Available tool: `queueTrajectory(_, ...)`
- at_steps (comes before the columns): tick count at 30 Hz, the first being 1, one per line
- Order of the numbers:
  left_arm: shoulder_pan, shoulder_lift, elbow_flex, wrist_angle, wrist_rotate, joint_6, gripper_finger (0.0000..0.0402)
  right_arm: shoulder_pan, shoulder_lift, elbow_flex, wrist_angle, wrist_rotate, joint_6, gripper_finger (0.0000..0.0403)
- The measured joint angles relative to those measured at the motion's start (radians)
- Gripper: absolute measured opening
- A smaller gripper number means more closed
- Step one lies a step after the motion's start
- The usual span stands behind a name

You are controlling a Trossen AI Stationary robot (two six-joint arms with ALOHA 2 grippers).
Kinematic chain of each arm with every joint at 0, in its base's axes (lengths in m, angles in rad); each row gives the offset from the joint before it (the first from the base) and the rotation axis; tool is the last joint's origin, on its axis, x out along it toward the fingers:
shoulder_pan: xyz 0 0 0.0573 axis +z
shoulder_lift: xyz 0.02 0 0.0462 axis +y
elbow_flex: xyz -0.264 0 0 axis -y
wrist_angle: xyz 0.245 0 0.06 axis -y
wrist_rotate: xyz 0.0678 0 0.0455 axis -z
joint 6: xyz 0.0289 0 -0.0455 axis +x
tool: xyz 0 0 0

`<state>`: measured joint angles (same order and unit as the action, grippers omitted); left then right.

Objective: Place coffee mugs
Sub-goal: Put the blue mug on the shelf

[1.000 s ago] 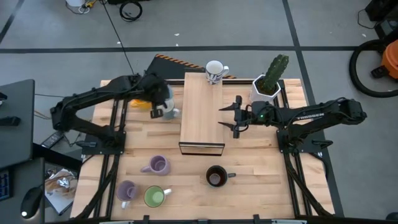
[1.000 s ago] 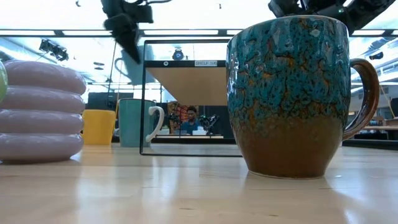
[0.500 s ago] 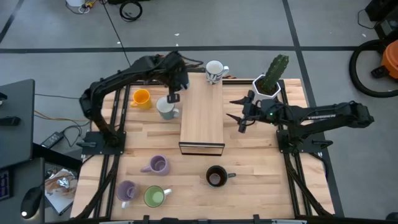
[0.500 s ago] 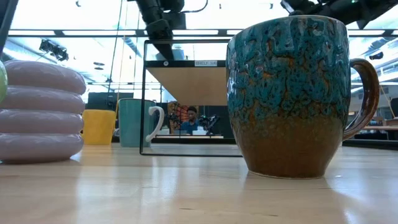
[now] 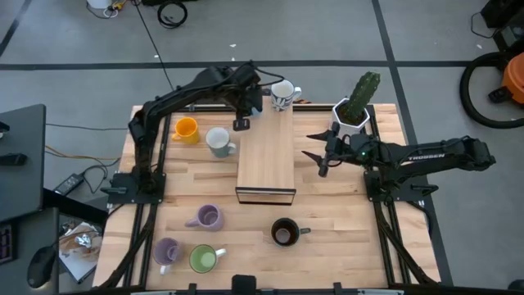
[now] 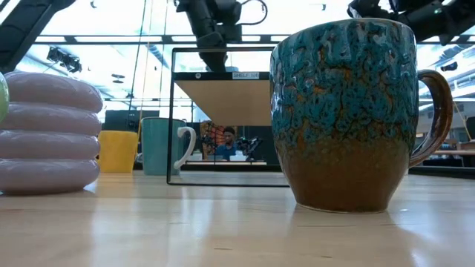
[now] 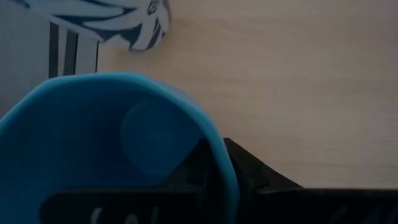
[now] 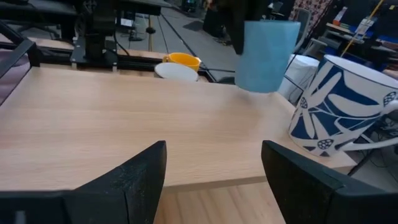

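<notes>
Left gripper [image 5: 243, 105] is clamped on the light blue mug [image 8: 266, 55], hanging upright over the far left corner of the wooden shelf top [image 5: 266, 156], just beside the white blue-patterned mug [image 5: 283, 93]. Drop point looks straight below. Right gripper [image 5: 321, 153], fingers apart, waits off the shelf's right edge, farther away.

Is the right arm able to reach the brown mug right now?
Probably yes. The right gripper is open and empty beside the shelf. The brown mug stands alone on the table, with nothing between them.
</notes>
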<state>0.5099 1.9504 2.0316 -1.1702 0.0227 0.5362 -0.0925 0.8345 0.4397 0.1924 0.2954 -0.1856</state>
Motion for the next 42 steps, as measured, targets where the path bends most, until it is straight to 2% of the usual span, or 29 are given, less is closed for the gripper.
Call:
queueTrajectory(28, 0.050, 0.050, -0.008, 0.117, -0.030, 0.007, 0.0033, 0.012, -0.003, 0.000, -0.004, -0.032, 0.006, 0.0269)
queueTrajectory(42, 0.045, 0.049, -0.008, 0.134, -0.063, 0.022, 0.0095, 0.012, -0.003, 0.001, -0.006, -0.035, 0.007, 0.0269)
